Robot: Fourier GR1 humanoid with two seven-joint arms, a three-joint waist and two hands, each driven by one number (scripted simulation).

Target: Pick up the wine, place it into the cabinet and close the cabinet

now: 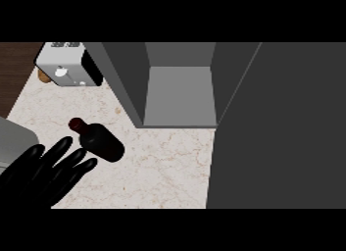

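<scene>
A dark red wine bottle (99, 139) stands on the pale marble counter (161, 171), its neck toward the upper left. My left hand (41, 174) shows at the lower left with straight fingers, just left of and below the bottle, holding nothing. The grey cabinet (177, 93) stands behind the bottle with its inside open to view. Its dark door (284, 127) is swung out and fills the right side. My right hand does not show.
A white toaster-like appliance (67, 63) sits at the back left of the counter. A brown round thing (43, 76) peeks out beside it. Dark wooden floor (5, 73) lies past the counter's left edge.
</scene>
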